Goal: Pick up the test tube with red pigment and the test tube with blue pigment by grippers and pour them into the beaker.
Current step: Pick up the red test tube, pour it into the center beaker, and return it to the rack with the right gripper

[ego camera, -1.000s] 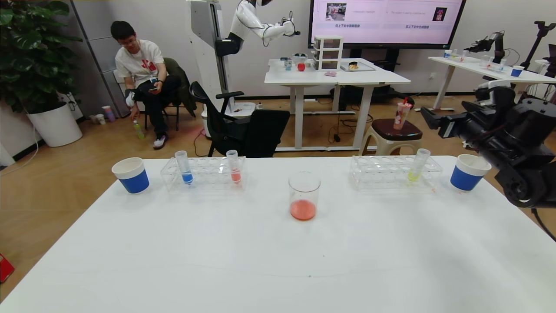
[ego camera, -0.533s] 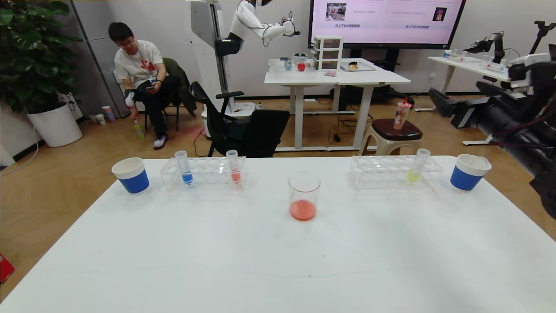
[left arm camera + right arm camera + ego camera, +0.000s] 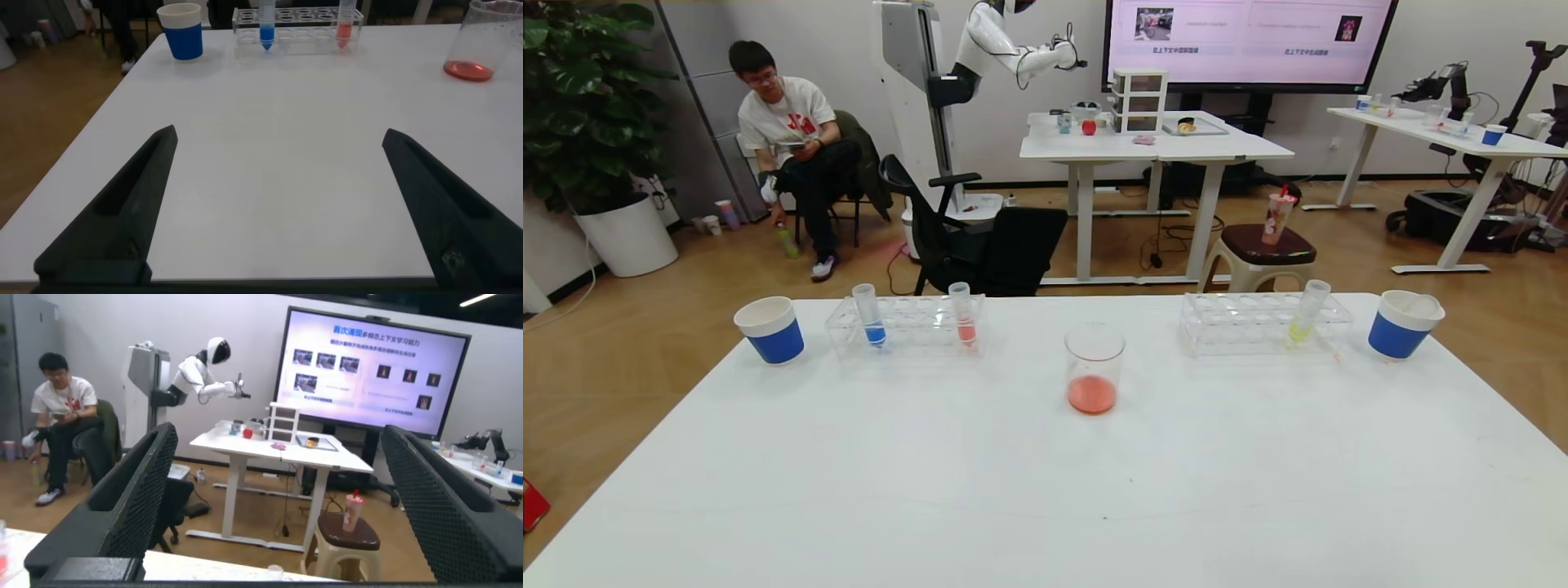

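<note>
The beaker [image 3: 1094,359] stands mid-table with orange-red liquid in its bottom; it also shows in the left wrist view [image 3: 478,45]. The test tube with blue pigment [image 3: 870,314] stands upright in the left clear rack [image 3: 907,327], also seen in the left wrist view [image 3: 266,24]. A tube with paler salmon-pink liquid [image 3: 962,314] stands in the same rack. No vivid orange-red tube shows. My left gripper [image 3: 279,132] is open and empty, low over the table's near left part. My right gripper [image 3: 279,431] is open and empty, facing the room. Neither shows in the head view.
A yellow-liquid tube [image 3: 1307,310] stands in the right rack [image 3: 1241,327]. Blue paper cups stand at the far left [image 3: 770,329] and far right [image 3: 1403,325]. A stool [image 3: 1262,249] and an office chair [image 3: 980,237] stand beyond the table's far edge.
My right arm, beside the right blue cup a second ago, rose and drew back out of the head view. Nothing on the table has moved.
</note>
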`<state>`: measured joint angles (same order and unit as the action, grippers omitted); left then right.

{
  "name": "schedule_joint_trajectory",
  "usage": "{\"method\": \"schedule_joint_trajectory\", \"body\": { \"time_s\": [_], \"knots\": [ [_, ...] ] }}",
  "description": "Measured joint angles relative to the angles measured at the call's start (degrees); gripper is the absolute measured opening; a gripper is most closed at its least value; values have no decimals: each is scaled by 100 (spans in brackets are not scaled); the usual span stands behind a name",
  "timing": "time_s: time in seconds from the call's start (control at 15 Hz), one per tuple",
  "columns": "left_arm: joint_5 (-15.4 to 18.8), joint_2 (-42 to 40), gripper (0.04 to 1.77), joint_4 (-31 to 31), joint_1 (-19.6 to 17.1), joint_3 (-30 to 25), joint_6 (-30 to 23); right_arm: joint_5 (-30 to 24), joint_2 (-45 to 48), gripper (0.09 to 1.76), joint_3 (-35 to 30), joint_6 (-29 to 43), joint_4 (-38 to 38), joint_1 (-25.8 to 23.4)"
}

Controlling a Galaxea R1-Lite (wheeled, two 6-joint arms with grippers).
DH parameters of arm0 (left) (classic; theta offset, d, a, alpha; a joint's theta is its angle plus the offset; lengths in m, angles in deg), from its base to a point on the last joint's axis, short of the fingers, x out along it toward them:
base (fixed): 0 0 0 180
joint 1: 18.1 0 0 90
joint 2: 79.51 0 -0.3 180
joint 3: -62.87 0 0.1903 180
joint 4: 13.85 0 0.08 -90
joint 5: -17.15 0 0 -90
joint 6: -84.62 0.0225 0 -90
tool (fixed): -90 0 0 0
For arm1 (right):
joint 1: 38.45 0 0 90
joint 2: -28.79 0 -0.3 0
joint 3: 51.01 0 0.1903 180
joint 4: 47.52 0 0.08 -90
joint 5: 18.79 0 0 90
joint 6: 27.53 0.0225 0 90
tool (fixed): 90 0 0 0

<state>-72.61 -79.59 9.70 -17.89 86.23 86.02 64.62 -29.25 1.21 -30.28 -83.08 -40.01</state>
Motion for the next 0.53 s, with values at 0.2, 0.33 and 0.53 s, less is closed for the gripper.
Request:
{"method": "schedule_joint_trajectory", "body": {
  "time_s": [0.2, 0.33, 0.53],
  "knots": [
    [0, 0, 175, -2, 0, 0, 0, -149, 1741, 174, -564, -2, 1193, 46],
    [-2, 0, 175, 0, 0, 0, 2, -206, 2888, 174, -807, -20, 2166, 116],
    [-2, 0, 175, 0, 0, 0, 2, -258, 4448, 174, -1056, -40, 3685, 154]
  ]
}}
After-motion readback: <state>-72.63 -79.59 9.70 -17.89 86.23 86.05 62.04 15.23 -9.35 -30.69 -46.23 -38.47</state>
